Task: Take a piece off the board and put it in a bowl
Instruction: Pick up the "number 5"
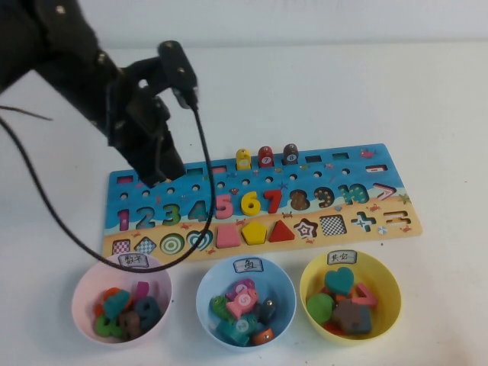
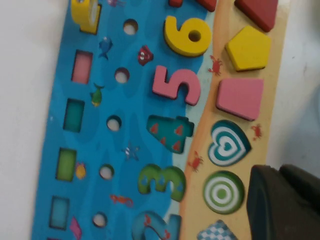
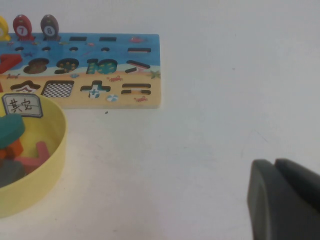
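The pink 5 (image 1: 223,206) sits in its slot on the board (image 1: 320,171), between the empty 4 slot and the yellow 6 (image 1: 249,203). It also shows in the left wrist view (image 2: 176,85), lying flat on the board (image 2: 55,115). My left gripper (image 1: 156,171) hangs over the board's left part, left of the 5 and apart from it; its fingers (image 2: 280,200) are shut and empty. The pale pink bowl (image 1: 84,286) stands in front of the board's left end and holds several pieces. My right gripper (image 3: 274,162) is shut and empty above bare table, out of the high view.
A light blue bowl (image 1: 207,284) and a yellow bowl (image 1: 385,278), the yellow one also in the right wrist view (image 3: 52,160), stand in front of the board with pieces inside. A pink square (image 1: 227,235), yellow pentagon (image 1: 254,231) and red triangle (image 1: 280,231) sit on the board. A black cable (image 1: 202,152) trails from my left arm.
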